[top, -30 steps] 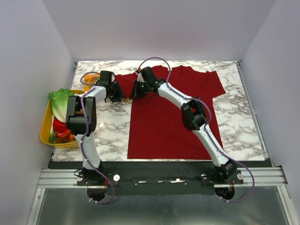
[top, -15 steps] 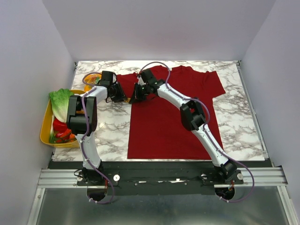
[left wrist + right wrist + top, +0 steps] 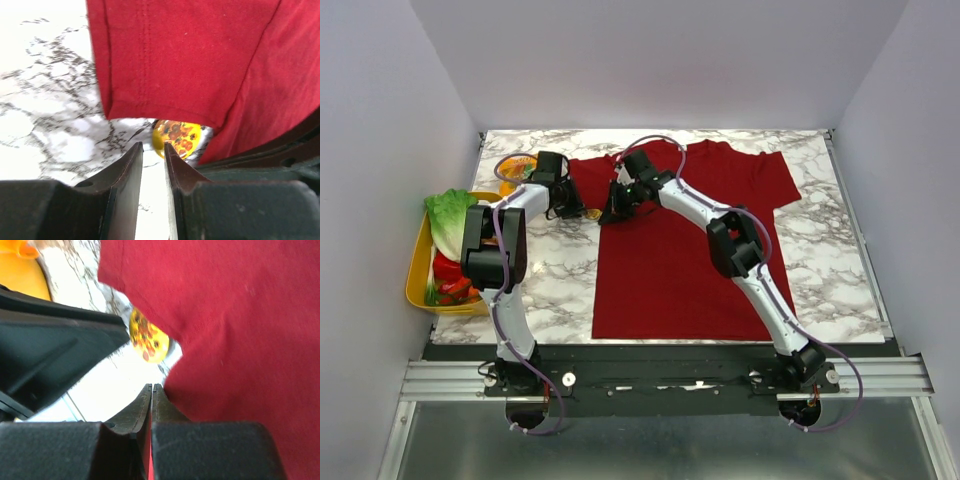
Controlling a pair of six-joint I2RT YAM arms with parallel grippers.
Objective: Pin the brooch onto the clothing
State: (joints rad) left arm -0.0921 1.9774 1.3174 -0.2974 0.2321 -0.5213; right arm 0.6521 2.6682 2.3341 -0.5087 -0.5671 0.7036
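1. The shirt [image 3: 680, 250] lies flat across the middle of the table [image 3: 560, 280], collar toward the far edge and hem toward the near edge.
2. Both arms reach to the shirt's left sleeve, in the far-left part of the table, and the two grippers face each other there, close together.
3. There's the brooch [image 3: 176, 138]! It lies yellow face up on the bare marble, right at the sleeve hem, with its far edge tucked just under the cloth.
4. The left gripper [image 3: 153, 147] is low over the table with its fingertips just short of the brooch. Only a narrow slot stands between its fingers, and there's nothing in it but marble.
5. The brooch sits a touch to the right of that slot, not between the fingers.
6. The right gripper [image 3: 151, 387] has its fingers pressed together. A thin sliver of red shows in the seam, but that is just the shirt behind the fingers.
7. In the right wrist view the brooch peeks out from under the cloth just beyond those fingertips, with the left gripper's dark body close beside it.
8. At the table's left edge sits a yellow tray [image 3: 415, 280] with lettuce [image 3: 448, 220] in it, and an orange packet [image 3: 515, 166] lies near the far-left corner.
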